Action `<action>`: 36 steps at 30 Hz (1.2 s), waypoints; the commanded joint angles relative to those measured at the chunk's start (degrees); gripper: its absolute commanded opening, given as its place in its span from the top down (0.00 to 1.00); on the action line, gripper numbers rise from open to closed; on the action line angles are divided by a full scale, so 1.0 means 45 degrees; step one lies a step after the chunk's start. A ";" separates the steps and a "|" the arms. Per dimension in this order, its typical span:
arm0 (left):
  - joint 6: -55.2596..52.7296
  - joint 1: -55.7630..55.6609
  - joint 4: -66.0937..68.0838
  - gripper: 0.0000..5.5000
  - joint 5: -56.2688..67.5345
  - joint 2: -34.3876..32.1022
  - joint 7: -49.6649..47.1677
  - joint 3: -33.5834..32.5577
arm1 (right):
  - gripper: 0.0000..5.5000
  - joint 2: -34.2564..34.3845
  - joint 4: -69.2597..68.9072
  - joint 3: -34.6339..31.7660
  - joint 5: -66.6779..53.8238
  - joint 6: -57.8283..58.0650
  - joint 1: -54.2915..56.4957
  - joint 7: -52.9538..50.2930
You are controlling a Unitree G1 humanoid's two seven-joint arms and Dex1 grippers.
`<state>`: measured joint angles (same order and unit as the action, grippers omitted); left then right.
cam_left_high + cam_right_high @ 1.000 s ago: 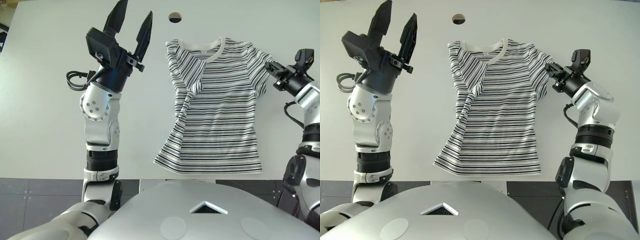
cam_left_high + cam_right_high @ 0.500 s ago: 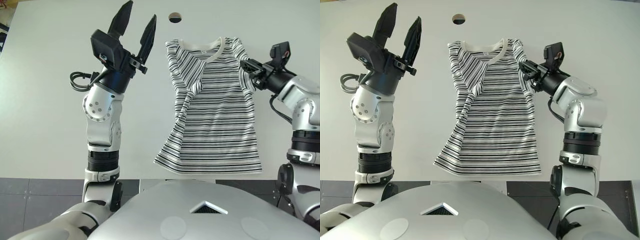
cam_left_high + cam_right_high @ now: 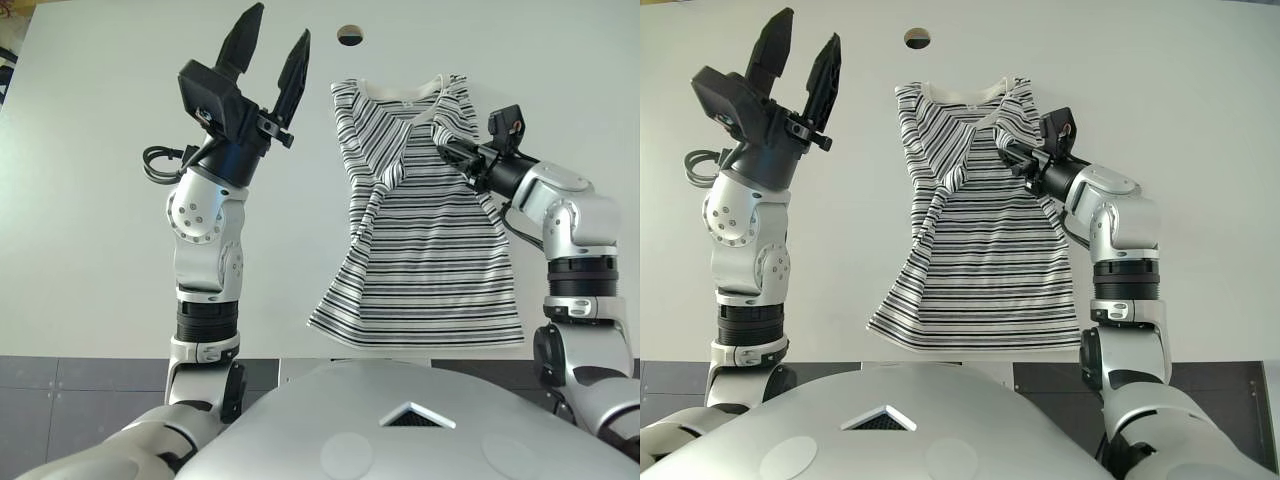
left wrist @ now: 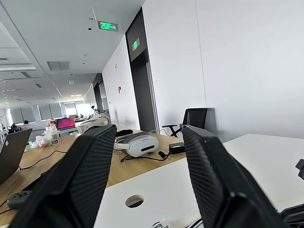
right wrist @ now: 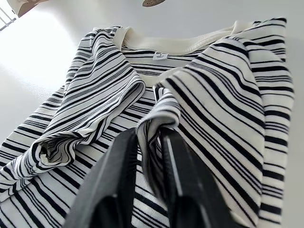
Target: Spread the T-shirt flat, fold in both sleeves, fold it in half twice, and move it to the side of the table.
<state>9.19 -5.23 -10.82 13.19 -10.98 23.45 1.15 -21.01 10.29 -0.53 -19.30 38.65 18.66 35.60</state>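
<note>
So, my right gripper point(image 3: 447, 150) is clamped on the right sleeve point(image 3: 460, 100) of the T-shirt point(image 3: 420, 260), holding it over the chest. The left sleeve point(image 3: 385, 150) already lies folded in. Beside the T-shirt, my left gripper point(image 3: 272, 50) hangs raised, spread wide and empty. Both halvings and the move across the counter point(image 3: 100, 200) remain.

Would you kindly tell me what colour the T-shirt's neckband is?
The neckband of the T-shirt is plain cream, clearest in the right wrist view.

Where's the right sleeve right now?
In the eye views, the right sleeve is pinched in the right gripper, folded onto the T-shirt, right of the collar.
</note>
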 commanded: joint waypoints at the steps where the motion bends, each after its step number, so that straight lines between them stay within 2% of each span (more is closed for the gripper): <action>1: -0.0066 0.0080 0.0015 0.53 0.0107 -0.0082 0.0047 -0.0150 | 0.84 -0.0279 -0.1458 0.0294 -0.0138 0.0407 -0.0347 0.0272; 8: -0.0248 0.0310 -0.0321 0.53 0.0107 -0.0121 0.0078 -0.0067 | 0.84 -0.1192 -0.4824 0.0660 -0.0572 0.1850 -0.1918 0.0586; 10: -0.0139 0.0668 -0.0518 0.53 -0.0260 -0.0619 0.0473 0.0095 | 0.84 -0.1775 -0.5609 -0.0211 -0.1352 0.1724 -0.2218 0.1324; 14: 0.2161 0.2655 -0.0761 0.53 -0.1620 -0.4028 0.3281 -0.0150 | 0.84 -0.4276 -0.6172 -0.3902 -0.2986 -0.2831 -0.4253 0.6913; 17: 0.4707 0.3964 -0.0053 0.53 -0.3582 -0.7107 0.5091 -0.0056 | 0.84 -0.5734 -0.5027 -0.4929 -0.1894 -0.6372 -0.6524 0.9901; 20: 0.6797 0.4905 0.0689 0.53 -0.5147 -0.8959 0.5766 0.0116 | 0.84 -0.6878 -0.3009 -0.4446 0.0131 -1.0228 -0.7871 1.1535; 23: 0.9212 0.5498 0.1783 0.53 -0.7993 -1.0271 0.5324 0.0523 | 0.84 -0.7780 0.0304 -0.3205 0.2855 -1.6268 -0.7882 1.1824; 25: 1.0340 0.5503 0.2283 0.53 -0.9814 -1.0791 0.4960 0.0833 | 0.84 -0.8101 0.2063 -0.2609 0.3975 -1.8845 -0.7688 1.1537; 29: 1.0905 0.5324 0.2188 0.44 -1.0516 -1.1080 0.5008 0.1362 | 0.73 -0.8449 0.3533 -0.1570 0.5254 -2.1419 -0.7641 1.0828; 36: 0.9870 0.4827 0.0393 0.44 -0.9097 -1.1387 0.6090 0.3390 | 0.73 -0.9190 0.4749 0.0794 0.6376 -2.4168 -0.7331 0.9129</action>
<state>56.08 15.13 -8.76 -25.17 -61.88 46.48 11.57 -62.94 29.94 -1.80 3.73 -68.96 -12.49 77.14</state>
